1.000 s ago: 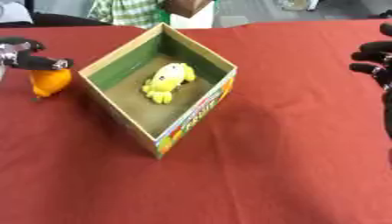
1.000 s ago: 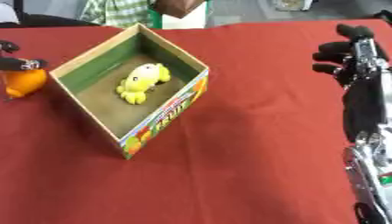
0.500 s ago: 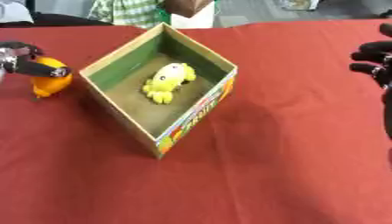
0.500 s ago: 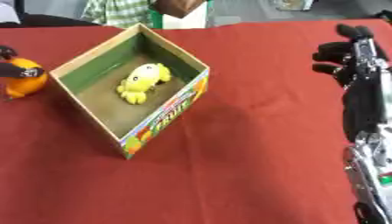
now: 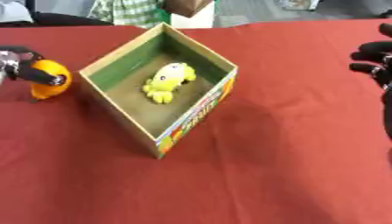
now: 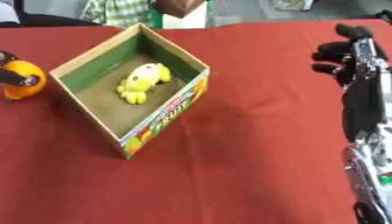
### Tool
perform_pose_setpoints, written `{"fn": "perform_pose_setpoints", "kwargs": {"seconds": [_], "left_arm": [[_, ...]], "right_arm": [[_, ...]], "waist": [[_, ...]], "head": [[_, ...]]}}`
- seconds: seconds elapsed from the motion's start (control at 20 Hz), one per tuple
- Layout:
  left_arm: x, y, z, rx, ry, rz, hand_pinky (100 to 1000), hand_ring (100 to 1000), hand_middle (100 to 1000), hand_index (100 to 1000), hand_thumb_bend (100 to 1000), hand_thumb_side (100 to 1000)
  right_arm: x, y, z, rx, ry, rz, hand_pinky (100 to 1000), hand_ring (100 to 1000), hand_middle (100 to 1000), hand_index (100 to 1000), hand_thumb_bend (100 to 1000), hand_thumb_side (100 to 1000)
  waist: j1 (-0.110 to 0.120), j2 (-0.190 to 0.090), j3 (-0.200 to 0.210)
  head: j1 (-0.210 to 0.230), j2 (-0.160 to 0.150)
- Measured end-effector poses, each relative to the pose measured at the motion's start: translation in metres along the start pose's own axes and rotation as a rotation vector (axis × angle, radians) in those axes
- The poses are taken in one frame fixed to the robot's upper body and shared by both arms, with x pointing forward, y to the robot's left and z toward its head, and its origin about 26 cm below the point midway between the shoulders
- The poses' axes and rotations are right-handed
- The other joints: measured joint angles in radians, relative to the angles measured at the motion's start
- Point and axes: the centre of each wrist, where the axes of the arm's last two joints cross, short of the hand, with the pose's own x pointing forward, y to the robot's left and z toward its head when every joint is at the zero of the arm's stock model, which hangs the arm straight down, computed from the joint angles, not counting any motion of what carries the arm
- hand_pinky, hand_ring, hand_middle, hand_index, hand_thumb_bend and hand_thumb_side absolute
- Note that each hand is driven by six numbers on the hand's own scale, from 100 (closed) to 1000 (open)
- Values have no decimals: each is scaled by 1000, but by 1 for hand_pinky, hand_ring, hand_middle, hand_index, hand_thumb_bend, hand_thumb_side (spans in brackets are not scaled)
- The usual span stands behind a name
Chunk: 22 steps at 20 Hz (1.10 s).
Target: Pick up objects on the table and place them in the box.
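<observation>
So the orange toy (image 5: 47, 82) is in my left hand (image 5: 19, 66) by the table's left edge, fingers wrapped round it, just left of the box (image 5: 191, 118). A yellow toy (image 5: 168, 81) already lies inside the box. My right hand (image 6: 354, 57) sits idle far right over the red tablecloth (image 5: 291, 144), fingers relaxed, holding nothing.

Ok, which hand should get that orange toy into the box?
Left. The left hand is already curled round the orange toy just beside the box. The right hand hangs across the table, holding nothing.
</observation>
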Motion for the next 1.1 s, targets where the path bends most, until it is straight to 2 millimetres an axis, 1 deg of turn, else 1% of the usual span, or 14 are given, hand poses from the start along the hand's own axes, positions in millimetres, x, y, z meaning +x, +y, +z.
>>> {"fn": "perform_pose_setpoints", "kwargs": {"seconds": [0.15, 0.3, 0.5, 0.55, 0.7, 0.85, 1.05, 1.1], "left_arm": [[1, 0, 0, 0, -10, -7, 735, 689, 579, 813, 104, 485], [4, 0, 0, 7, -23, -5, 690, 649, 560, 756, 100, 391], [6, 2, 3, 40, -48, 19, 634, 599, 542, 700, 100, 240], [8, 3, 4, 51, -57, 28, 623, 590, 539, 691, 100, 265], [13, 5, 8, 93, -78, 43, 553, 556, 517, 649, 100, 276], [18, 9, 13, 143, -91, 44, 505, 512, 479, 554, 100, 303], [23, 13, 20, 218, -89, 44, 471, 465, 427, 466, 100, 333], [23, 14, 21, 238, -86, 46, 463, 460, 422, 458, 100, 379]], "right_arm": [[0, 0, 0, 0, 0, 0, 670, 674, 598, 852, 100, 874], [0, 0, 0, 0, 0, 0, 670, 674, 598, 852, 100, 874], [0, 0, 0, 0, 1, 0, 670, 674, 598, 852, 100, 874], [0, 0, 0, 0, 1, 0, 670, 674, 598, 852, 100, 875], [0, 0, 0, 0, 1, -1, 670, 674, 598, 852, 100, 874], [0, 0, 0, 0, 1, -1, 670, 674, 598, 852, 100, 874], [0, 0, 0, 0, 1, -1, 670, 674, 598, 852, 100, 874], [0, 0, 0, 0, 1, -1, 671, 674, 598, 852, 100, 875]], "waist": [[0, 0, 0], [0, 0, 0], [-2, 0, 0], [-2, 0, 1], [-3, 0, 1], [-4, -1, 1], [-5, -3, 1], [-5, -4, 1]], "head": [[0, 0], [-1, 0], [-4, 0], [-5, 0], [-6, 0], [-6, 0], [-6, 0], [-6, 0]]}}
